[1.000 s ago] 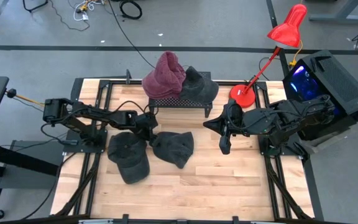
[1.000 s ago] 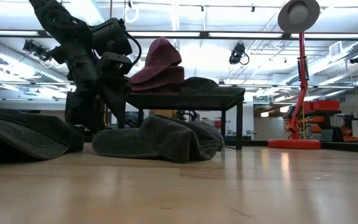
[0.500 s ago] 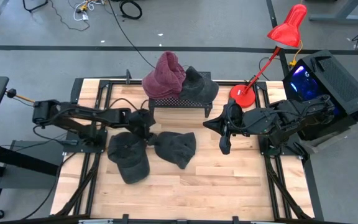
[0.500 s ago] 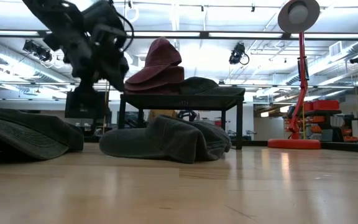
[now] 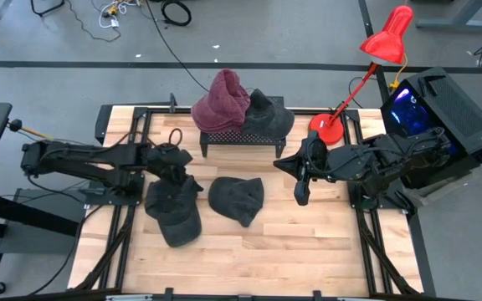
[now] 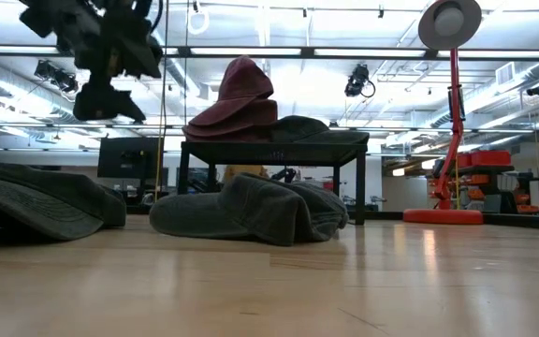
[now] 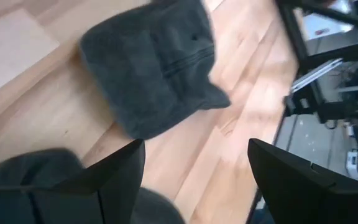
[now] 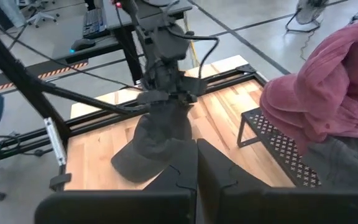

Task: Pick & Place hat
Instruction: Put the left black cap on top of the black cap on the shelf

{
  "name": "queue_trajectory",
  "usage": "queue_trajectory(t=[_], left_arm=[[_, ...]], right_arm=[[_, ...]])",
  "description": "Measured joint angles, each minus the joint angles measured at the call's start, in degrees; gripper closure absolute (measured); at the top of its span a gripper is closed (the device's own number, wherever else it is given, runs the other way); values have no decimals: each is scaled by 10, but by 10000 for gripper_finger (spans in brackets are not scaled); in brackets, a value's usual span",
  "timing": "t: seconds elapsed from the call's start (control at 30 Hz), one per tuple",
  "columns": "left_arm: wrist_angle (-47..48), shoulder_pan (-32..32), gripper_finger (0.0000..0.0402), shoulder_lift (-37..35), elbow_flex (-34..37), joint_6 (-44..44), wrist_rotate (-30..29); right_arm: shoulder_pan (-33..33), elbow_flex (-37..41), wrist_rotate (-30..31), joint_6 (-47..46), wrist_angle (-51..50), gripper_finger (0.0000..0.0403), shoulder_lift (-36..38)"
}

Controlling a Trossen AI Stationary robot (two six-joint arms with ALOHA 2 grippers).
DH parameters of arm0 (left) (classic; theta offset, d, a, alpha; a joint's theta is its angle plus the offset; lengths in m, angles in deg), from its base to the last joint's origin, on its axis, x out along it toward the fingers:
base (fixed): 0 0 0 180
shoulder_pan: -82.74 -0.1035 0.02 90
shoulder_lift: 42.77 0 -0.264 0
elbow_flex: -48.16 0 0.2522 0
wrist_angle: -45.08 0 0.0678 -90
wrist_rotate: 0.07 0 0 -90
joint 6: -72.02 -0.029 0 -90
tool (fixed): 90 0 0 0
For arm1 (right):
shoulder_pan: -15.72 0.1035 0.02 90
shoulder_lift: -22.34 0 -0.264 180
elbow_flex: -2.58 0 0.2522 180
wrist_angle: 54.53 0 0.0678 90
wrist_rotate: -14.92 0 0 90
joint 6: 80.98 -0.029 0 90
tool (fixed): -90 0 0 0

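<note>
Left pincer (image 5: 182,171) open, tips hidden over cap (image 5: 174,211).

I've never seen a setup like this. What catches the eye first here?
Probably the red lamp at the table's far right corner, then the maroon hat on the black rack at the back. Two dark hats lie on the wood: a cap under the left gripper and another mid-table.

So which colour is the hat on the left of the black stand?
Dark red hat, clearest in the high view.
</note>
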Motion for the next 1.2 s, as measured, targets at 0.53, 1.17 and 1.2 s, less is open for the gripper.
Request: queue_trajectory(t=[0.53, 1.17, 1.2], left_arm=[[357, 26, 109, 13, -191, -100, -140], [480, 97, 109, 185, -135, -65, -169], [481, 102, 109, 197, -135, -66, -177]], right_arm=[[-5, 0, 6, 13, 9, 398, 0], [-9, 0, 6, 13, 8, 397, 0], [-9, 0, 6, 13, 8, 396, 0]])
